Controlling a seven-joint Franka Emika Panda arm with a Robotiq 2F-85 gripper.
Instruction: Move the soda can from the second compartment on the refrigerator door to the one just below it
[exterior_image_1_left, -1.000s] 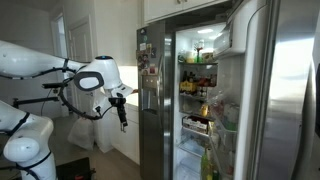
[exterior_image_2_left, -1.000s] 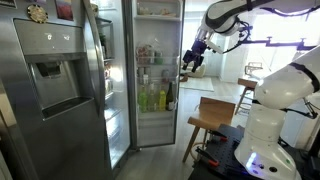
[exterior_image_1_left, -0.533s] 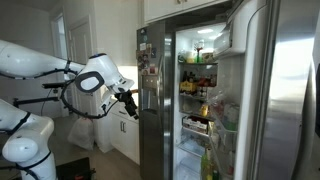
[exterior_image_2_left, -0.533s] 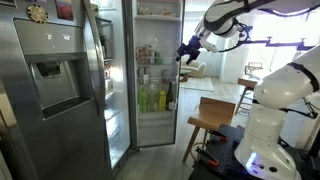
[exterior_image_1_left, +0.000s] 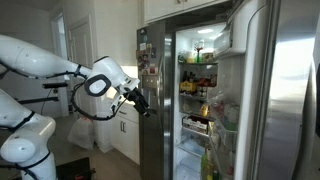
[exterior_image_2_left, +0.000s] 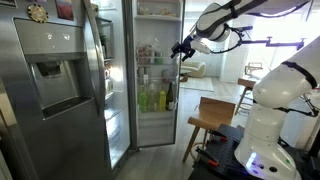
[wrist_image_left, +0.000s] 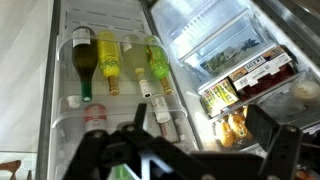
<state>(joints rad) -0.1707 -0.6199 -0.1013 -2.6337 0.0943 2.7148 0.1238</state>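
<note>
The refrigerator door stands wide open, its white lining and clear bins facing my arm. In the wrist view a bin holds a dark green bottle, a yellow bottle and paler bottles lying side by side. I cannot make out the soda can in any view. My gripper hangs in the air in front of the open fridge, apart from the door bins. It is open and empty, its dark fingers spread wide at the bottom of the wrist view.
A narrow steel door with magnets and a dispenser stays closed beside the opening. Fridge shelves carry packaged food. A wooden stool stands on the floor near the robot base.
My arm has swung toward the open fridge and the gripper has risen and turned to face the door bins. The jaws stayed open.
</note>
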